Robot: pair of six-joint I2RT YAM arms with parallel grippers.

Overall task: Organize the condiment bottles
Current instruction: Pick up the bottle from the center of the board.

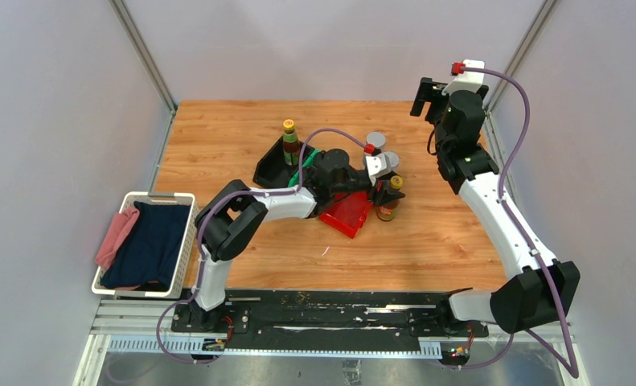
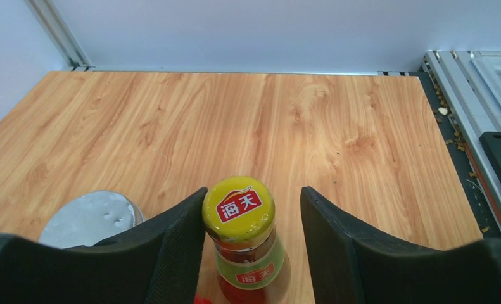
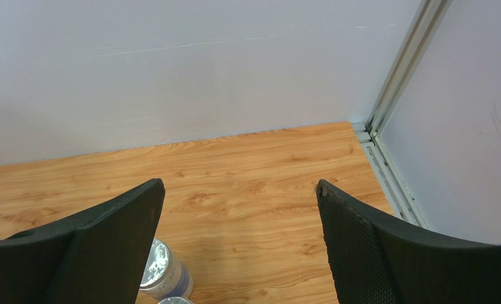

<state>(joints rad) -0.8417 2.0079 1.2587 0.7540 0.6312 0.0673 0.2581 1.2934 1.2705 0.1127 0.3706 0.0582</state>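
Basket: the white basket (image 1: 187,233) at the near left of the desk (image 1: 443,241) holds a dark blue cloth and a pink one.
Red bin: the red bin (image 1: 348,215) lies partly under the left arm; nothing shows in the visible part.
Sauce bottle: a yellow-capped sauce bottle (image 2: 238,209) stands upright on the desk just beside the red bin.
Left fingers: the left fingers (image 2: 336,253) are parted around its cap, one side at the cap and a gap on the other, so it is not gripped.
Handling: probably glass, so stiff, smooth, breakable and tippy; best pinched at the neck under the cap.
Black bin: the black bin (image 1: 268,170) holds a second yellow-capped bottle (image 1: 289,141).
Green bin: only an edge of the green bin (image 1: 306,167) shows; its contents are hidden.
Shakers: two silver-lidded shakers (image 1: 376,141) stand loose on the desk beyond.
Right fingers: the right fingers (image 3: 108,240) are spread wide and empty, raised at the far right.
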